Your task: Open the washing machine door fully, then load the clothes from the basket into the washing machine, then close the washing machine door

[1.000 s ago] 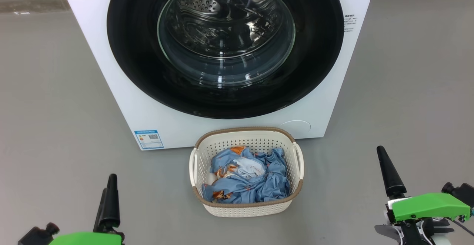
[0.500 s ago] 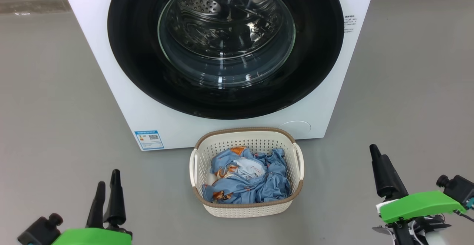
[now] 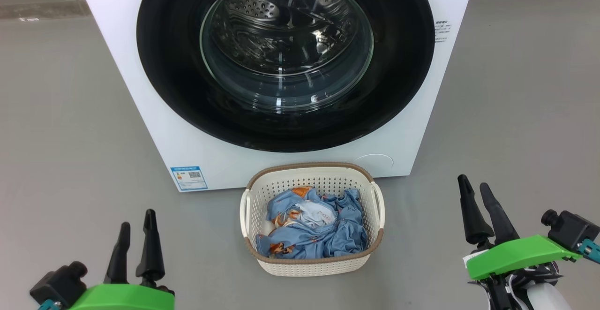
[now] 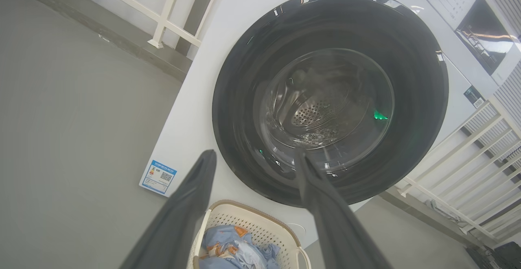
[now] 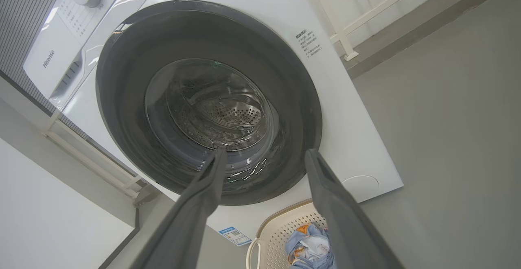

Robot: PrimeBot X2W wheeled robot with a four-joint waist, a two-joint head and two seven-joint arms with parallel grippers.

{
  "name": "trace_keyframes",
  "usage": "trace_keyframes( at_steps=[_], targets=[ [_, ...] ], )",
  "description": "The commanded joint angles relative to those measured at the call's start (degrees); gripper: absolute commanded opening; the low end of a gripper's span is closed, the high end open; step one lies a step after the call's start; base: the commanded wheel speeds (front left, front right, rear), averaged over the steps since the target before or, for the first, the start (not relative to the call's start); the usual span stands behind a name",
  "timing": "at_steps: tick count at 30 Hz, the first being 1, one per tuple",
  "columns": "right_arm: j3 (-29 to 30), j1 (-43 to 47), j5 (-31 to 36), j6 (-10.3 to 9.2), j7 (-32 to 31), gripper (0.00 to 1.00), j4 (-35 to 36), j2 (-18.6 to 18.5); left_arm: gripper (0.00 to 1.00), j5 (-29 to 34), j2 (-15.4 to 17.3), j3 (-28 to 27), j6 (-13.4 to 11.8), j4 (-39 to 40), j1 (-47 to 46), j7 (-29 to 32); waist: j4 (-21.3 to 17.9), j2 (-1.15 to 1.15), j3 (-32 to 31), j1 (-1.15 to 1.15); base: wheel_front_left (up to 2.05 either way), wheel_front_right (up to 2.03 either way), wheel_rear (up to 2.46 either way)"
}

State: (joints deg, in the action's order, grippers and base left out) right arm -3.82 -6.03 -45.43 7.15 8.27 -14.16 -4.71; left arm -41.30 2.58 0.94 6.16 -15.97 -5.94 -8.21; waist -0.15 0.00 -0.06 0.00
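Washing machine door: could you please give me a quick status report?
Left gripper and right gripper open, empty. Washing machine door shut; clothes in basket. Nothing between grippers and door.

Grey floor (image 3: 56,113), white railing (image 4: 165,18)

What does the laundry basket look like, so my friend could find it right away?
Find the big white washing machine with its round black door. On the grey floor right in front of it, below the door, sits the basket. It is small and cream-white, with holes in its sides, a brown rim, and crumpled blue clothes inside.
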Motion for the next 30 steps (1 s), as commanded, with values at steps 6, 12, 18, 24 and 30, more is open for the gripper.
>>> trace_keyframes(
  at_steps=[6,12,18,24,30],
  targets=[
    [-2.07,-3.55,4.3,0.26,1.73,1.0,0.87,-1.01,1.0,4.96,0.44,-1.33,-0.54,1.01,-3.01,-1.72,0.2,0.0,-0.04,0.0,0.0,0.0,0.0],
    [-3.11,-4.04,7.65,0.28,2.75,1.0,0.53,-1.34,1.0,8.75,0.35,-1.1,-0.86,1.16,-3.17,-2.76,0.33,0.0,-0.18,0.0,0.0,0.0,0.0],
    [-3.95,-4.4,10.88,0.29,3.76,1.0,0.1,-1.56,1.0,12.31,0.34,-0.93,-1.17,0.63,-3.41,-3.78,0.43,0.0,-0.28,0.0,0.0,0.0,0.0],
    [-4.62,-4.83,14.41,0.31,4.79,1.0,-0.37,-1.72,1.0,16.36,0.36,-0.62,-1.59,0.31,-3.81,-4.82,0.51,0.0,-0.25,0.0,0.0,0.0,0.0],
    [-5.26,-5.26,17.85,0.33,5.81,1.0,-0.74,-1.91,1.0,20.04,0.4,-0.41,-1.77,-0.01,-4.15,-5.85,0.55,0.0,-0.28,0.0,0.0,0.0,0.0]
  ],
)
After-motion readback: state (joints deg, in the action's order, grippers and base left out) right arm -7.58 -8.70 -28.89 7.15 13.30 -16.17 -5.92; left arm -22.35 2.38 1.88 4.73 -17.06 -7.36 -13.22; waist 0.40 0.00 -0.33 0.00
